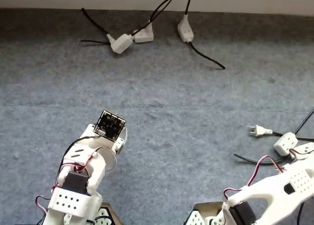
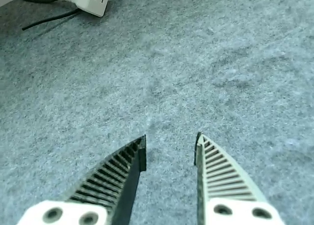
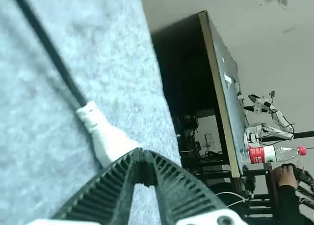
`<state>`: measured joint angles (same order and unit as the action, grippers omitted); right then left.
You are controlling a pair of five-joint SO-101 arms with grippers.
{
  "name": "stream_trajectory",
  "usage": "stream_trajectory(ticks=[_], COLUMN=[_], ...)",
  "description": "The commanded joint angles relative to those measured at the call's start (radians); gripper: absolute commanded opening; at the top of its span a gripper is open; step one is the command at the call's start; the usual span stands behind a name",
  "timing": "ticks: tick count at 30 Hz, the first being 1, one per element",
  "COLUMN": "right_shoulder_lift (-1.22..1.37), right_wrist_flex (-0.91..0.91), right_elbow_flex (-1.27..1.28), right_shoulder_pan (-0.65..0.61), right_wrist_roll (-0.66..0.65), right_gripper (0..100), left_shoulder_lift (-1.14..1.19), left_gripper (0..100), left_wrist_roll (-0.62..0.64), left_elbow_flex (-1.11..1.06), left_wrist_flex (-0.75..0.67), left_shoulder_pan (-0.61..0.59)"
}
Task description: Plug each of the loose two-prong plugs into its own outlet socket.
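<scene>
Left pincer (image 2: 170,137): spread wide, low over grey carpet (image 2: 206,53), lower left of the high view. Right pincer (image 3: 144,156): pinched narrow, tips meeting at the end of a white plug (image 3: 105,134) on a black cord (image 3: 46,53); cannot tell whether gripped. Right edge of the high view: pronged plug (image 1: 258,131) lying loose, just beside a near socket (image 1: 285,143). Upper left: far socket (image 1: 121,42), well apart.

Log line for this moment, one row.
left gripper: open, over bare carpet | right gripper: shut on white connector | loose plug: unplugged, lying on carpet
</scene>
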<state>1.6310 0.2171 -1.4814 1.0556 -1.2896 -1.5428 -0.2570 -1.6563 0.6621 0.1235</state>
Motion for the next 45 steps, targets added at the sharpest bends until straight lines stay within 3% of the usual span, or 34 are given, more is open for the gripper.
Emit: stream_trajectory(ticks=[1, 6, 9, 17, 21, 25, 32, 35, 39, 45], right_shoulder_lift=[-0.022, -0.022, -0.022, -0.071, -0.232, -0.314, -0.325, -0.303, -0.262, -0.251], right_wrist_flex=[-0.005, 0.001, 0.117, 0.901, 1.069, 0.978, 0.513, 0.374, 0.331, 0.358], right_elbow_flex=[0.048, 0.05, 0.033, -0.328, -0.243, -0.246, -0.177, -0.051, 0.159, 0.185], right_shoulder_pan=[0.027, 0.038, 0.038, 0.013, -0.002, -0.01, -0.008, -0.027, -0.051, -0.054], right_wrist_roll=[-0.103, -0.127, -0.184, -0.221, -0.204, 0.02, 0.318, 0.282, 0.086, 0.075], right_gripper=[1.2, 1.1, 0.9, 0.9, 0.9, 0.9, 1.3, 1.3, 1.3, 1.3], left_shoulder_lift=[-0.007, -0.007, -0.007, -0.007, -0.007, -0.007, -0.007, -0.007, -0.007, -0.007], left_gripper=[16, 16, 16, 16, 16, 16, 16, 16, 16, 16], left_wrist_roll=[0.006, 0.006, 0.006, 0.006, 0.006, 0.005, 0.005, 0.005, 0.005, 0.005], left_elbow_flex=[0.002, 0.002, 0.002, 0.002, 0.002, 0.002, 0.002, 0.002, 0.002, 0.002], left_wrist_flex=[-0.017, -0.017, -0.018, -0.018, -0.018, -0.018, -0.018, -0.018, -0.018, -0.018], left_shoulder_pan=[0.015, 0.015, 0.015, 0.015, 0.015, 0.015, 0.015, 0.015, 0.015, 0.015])
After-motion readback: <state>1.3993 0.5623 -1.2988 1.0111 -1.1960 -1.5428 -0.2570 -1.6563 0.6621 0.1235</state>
